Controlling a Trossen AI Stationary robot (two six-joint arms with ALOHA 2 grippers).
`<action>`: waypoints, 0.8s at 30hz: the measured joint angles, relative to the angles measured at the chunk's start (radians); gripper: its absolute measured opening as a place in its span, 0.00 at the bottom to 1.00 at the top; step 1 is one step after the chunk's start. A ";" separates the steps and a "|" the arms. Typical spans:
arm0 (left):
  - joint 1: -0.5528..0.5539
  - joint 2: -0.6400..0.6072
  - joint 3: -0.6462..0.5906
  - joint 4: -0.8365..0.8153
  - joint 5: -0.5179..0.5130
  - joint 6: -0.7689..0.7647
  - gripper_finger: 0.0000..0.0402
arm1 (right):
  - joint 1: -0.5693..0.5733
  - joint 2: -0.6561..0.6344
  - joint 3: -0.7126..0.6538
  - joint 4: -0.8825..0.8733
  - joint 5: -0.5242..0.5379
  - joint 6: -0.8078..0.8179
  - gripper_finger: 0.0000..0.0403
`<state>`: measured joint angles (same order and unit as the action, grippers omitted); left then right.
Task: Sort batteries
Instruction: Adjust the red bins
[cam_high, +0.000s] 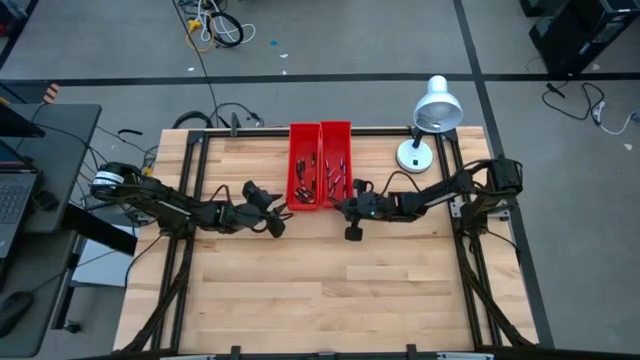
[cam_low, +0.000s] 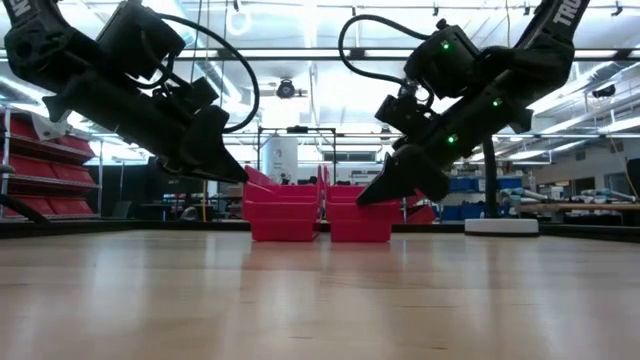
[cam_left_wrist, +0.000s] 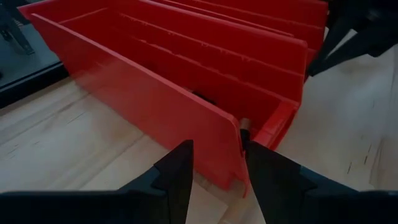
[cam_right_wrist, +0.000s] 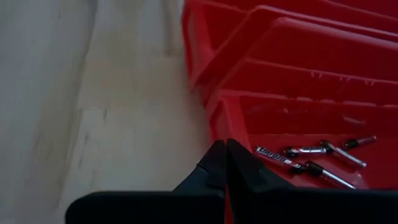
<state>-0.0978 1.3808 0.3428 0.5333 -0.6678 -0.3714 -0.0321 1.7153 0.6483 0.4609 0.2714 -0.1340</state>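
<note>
Batteries lie in both bins at twelve o'clock; none left on the desk. Left gripper jaws straddle a bin wall; right gripper jaws pressed together.

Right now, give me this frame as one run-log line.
left tool: open, straddling left red bin wall | right tool: shut, at right red bin near end | batteries: in both bins

Light is bright and even in the high view, with only faint shadows under the arms on the table. In the low view the ceiling lights glare white, leaving both arms as dark silhouettes. The wrist views are soft, and the bins blur up close.
</note>
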 joint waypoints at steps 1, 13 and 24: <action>0.000 0.000 0.000 0.000 0.000 0.000 0.41 | -0.004 0.000 0.000 0.004 0.000 -0.001 0.00; 0.046 0.000 0.000 0.029 0.003 0.001 0.41 | -0.003 0.000 0.000 0.016 -0.009 -0.004 0.00; 0.086 0.000 0.000 0.077 0.048 0.028 0.41 | -0.007 0.000 0.000 0.015 -0.011 -0.008 0.00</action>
<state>-0.0123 1.3808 0.3428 0.6104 -0.6197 -0.3438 -0.0387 1.7153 0.6483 0.4763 0.2600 -0.1421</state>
